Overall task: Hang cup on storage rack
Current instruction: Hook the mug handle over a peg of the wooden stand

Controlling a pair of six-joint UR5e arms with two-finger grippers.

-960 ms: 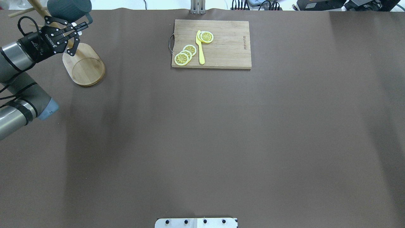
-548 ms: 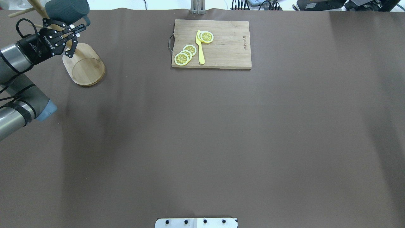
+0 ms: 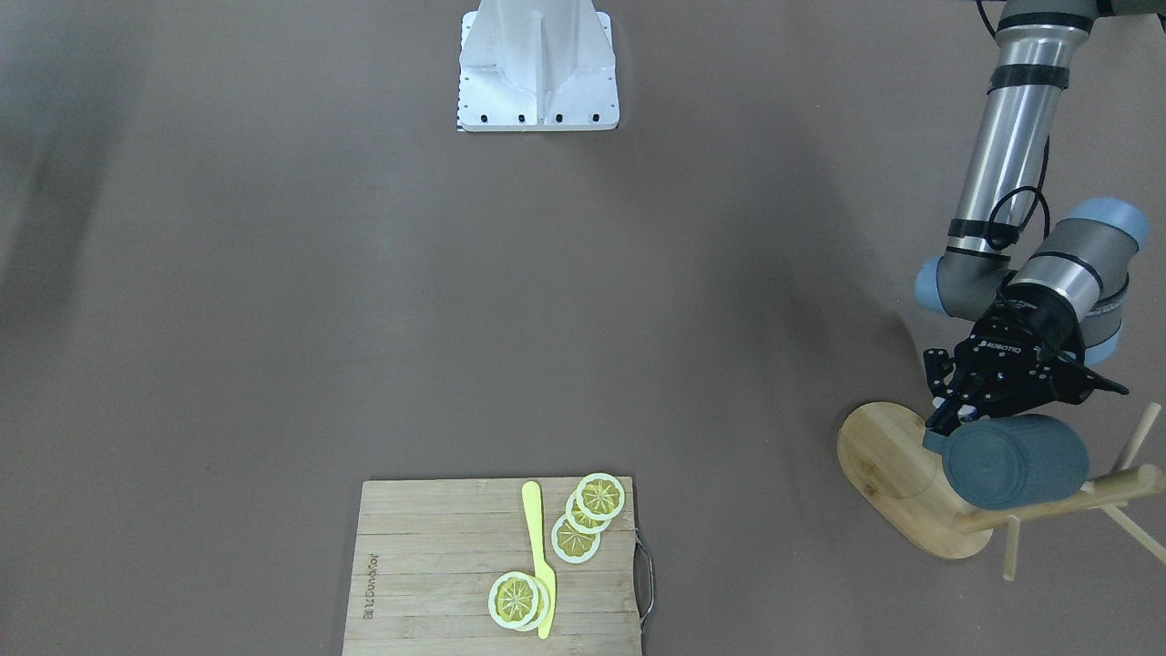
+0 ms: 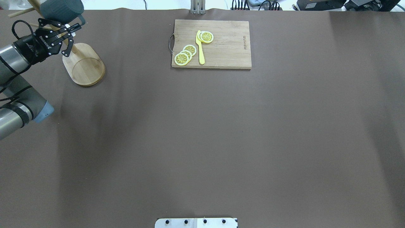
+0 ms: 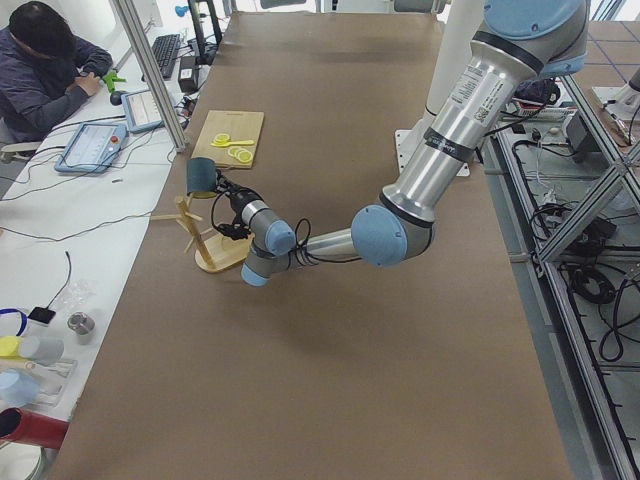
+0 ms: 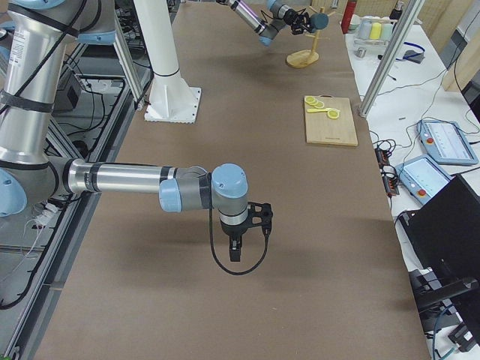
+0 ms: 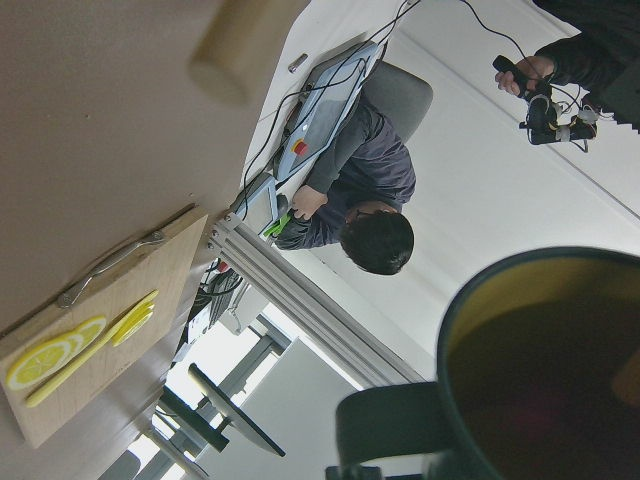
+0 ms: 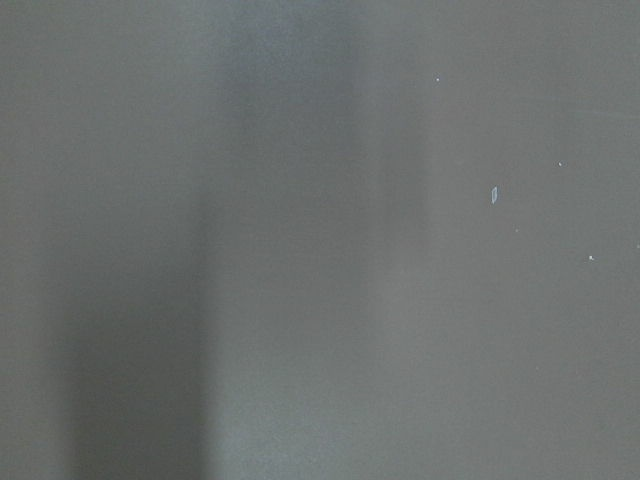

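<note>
The slate-blue cup (image 4: 61,9) hangs in the air at the far left, lying on its side, close to the upper part of the bamboo storage rack's post (image 3: 1048,512). Its yellow inside (image 7: 545,380) faces the left wrist camera. My left gripper (image 4: 72,39) is at the cup's rim, by the handle (image 4: 81,20). The cup moves with it, so it is held; the exact grip is hidden. The rack's oval base (image 4: 84,65) lies below. My right gripper (image 6: 238,244) points down over bare table; I cannot tell whether it is open.
A wooden cutting board (image 4: 211,43) with lemon slices (image 4: 185,54) and a yellow knife (image 4: 200,47) lies at the far middle. The rack's thin pegs (image 3: 1130,437) stick out beside the cup. The robot's white base plate (image 3: 537,64) is at the near edge.
My left gripper and the cup have moved together to the left and a little lower, closer to the rack's post. Nothing else has moved.
</note>
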